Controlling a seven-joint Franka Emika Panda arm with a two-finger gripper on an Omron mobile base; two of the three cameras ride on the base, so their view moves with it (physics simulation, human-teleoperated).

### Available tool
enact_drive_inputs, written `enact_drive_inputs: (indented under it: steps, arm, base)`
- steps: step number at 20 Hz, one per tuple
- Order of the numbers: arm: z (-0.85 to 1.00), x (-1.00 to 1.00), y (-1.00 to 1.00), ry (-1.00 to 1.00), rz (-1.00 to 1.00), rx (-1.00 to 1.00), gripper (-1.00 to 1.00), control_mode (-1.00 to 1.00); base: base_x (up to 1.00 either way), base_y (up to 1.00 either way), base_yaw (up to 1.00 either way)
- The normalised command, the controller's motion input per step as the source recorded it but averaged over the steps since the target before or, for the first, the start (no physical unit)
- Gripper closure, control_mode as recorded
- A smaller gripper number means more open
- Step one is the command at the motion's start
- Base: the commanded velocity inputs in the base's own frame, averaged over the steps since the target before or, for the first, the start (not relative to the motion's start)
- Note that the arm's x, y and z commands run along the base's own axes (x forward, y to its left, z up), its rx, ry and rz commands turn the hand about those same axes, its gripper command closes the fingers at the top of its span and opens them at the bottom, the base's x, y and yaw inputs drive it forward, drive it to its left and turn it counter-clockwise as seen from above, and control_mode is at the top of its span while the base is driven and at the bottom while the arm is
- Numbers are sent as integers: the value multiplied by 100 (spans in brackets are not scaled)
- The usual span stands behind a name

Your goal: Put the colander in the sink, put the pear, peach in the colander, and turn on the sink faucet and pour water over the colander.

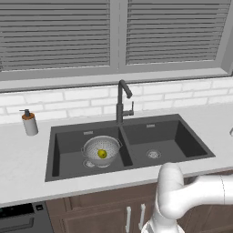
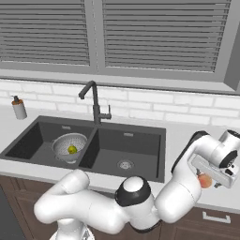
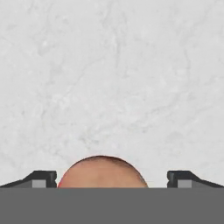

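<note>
The silvery colander (image 1: 93, 146) (image 2: 64, 142) stands in the left basin of the dark sink (image 1: 182, 136) (image 2: 140, 145). The yellow-green pear (image 1: 102, 154) (image 2: 72, 150) lies inside it. The orange-pink peach (image 3: 103, 173) (image 2: 204, 181) rests on the white counter right of the sink. My gripper (image 3: 112, 179) (image 2: 209, 176) is directly over the peach and open, with one fingertip (image 3: 41, 178) on each side and apart from it. The gooseneck sink faucet (image 1: 121, 102) (image 2: 95, 103) rises behind the divider; no water runs from it.
A soap pump bottle (image 1: 29, 123) (image 2: 18, 108) stands on the counter left of the sink. A white brick backsplash and a window with blinds run behind. My arm folds low in front of the cabinet doors (image 1: 134, 218).
</note>
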Motion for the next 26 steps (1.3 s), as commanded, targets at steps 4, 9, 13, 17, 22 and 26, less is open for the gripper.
enact_drive_inputs:
  steps: [4, 9, 13, 17, 22, 26]
  arm:
    - [-12, -42, 24, 0, 0, 2, -100, -100]
    - [-17, -14, 26, 0, 0, 1, -100, -100]
    - [-28, 0, 16, 0, 0, 0, -100, -100]
    - [-32, 0, 25, 0, 0, 0, 100, -100]
    - [-16, -5, 9, 0, 0, 0, 100, -100]
    - [56, -44, 27, -18, 0, 0, 100, -100]
  base:
    - [0, 0, 0]
    - [0, 0, 0]
    - [0, 0, 0]
    - [0, 0, 0]
    - [0, 0, 0]
    - [0, 0, 0]
